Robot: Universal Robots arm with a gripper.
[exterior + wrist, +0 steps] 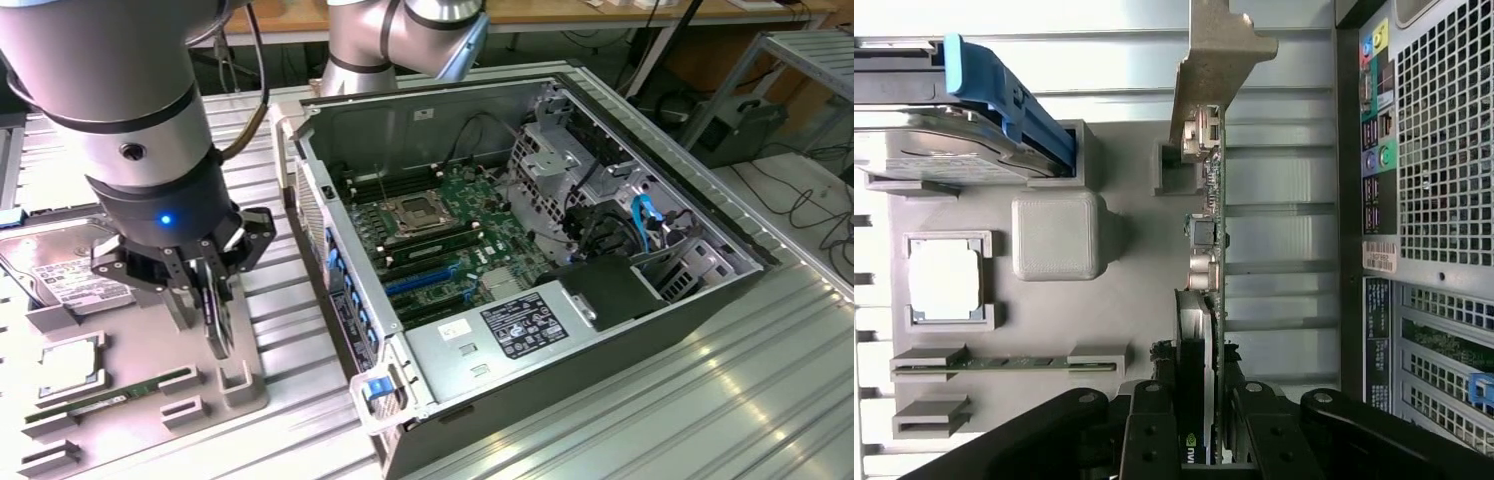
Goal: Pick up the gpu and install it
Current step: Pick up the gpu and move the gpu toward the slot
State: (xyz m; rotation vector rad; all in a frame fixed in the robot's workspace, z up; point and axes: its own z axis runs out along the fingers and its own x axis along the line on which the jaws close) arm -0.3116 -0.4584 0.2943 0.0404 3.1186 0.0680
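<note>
The gpu, a thin black card seen edge-on with a pale metal bracket at its far end, stands upright over the grey fixture tray. My gripper is shut on it, one black finger on each face. In the exterior view my gripper hangs over the tray at that view's left, the gpu pointing down toward a grey slot block. I cannot tell whether the card's lower edge still touches the block. The open computer case lies to the exterior view's right, its motherboard exposed.
On the tray lie a silver hard drive, a processor and a green memory stick. The case's perforated rear panel is close beside the card. Cables and a drive cage crowd the case's far side. The ribbed metal table surrounds everything.
</note>
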